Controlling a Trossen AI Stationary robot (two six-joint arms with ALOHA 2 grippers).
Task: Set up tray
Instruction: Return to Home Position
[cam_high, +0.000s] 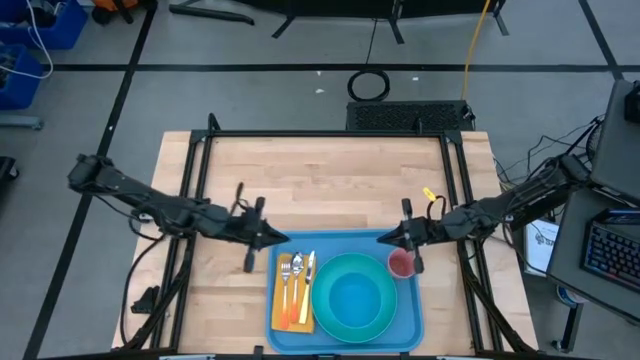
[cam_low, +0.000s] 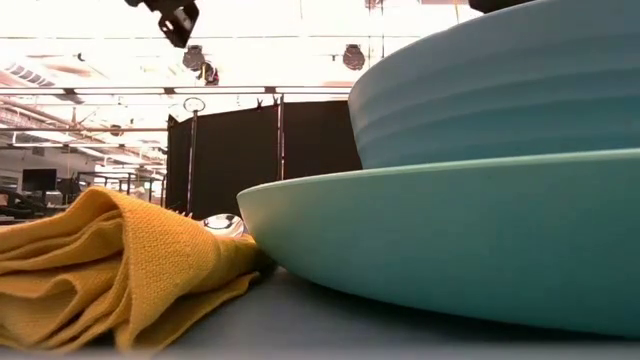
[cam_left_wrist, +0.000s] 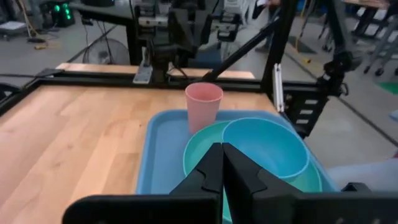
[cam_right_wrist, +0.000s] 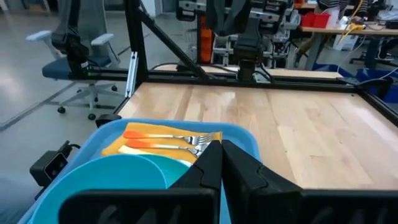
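**The blue tray sits set at the table's edge, with both arms poised above it.**

The glossy plastic tray (cam_high: 340, 241), rectangular with rounded corners and a raised rim, lies between the arms. It holds a smooth turquoise plate (cam_high: 327, 315) with a ribbed bowl (cam_high: 356, 298) nested in it. A tapered pink cup (cam_high: 401, 263) stands at one corner, and a coarse-woven yellow-orange napkin (cam_high: 279, 322) carries cutlery (cam_high: 297, 280). The left gripper (cam_high: 283, 238) and right gripper (cam_high: 382, 238) hang over the tray's far corners, jaws pressed together and holding nothing. The pale wood-plank table (cam_high: 320, 180) sits in a black metal frame (cam_high: 325, 134) on a grey floor marked with dark tape lines.
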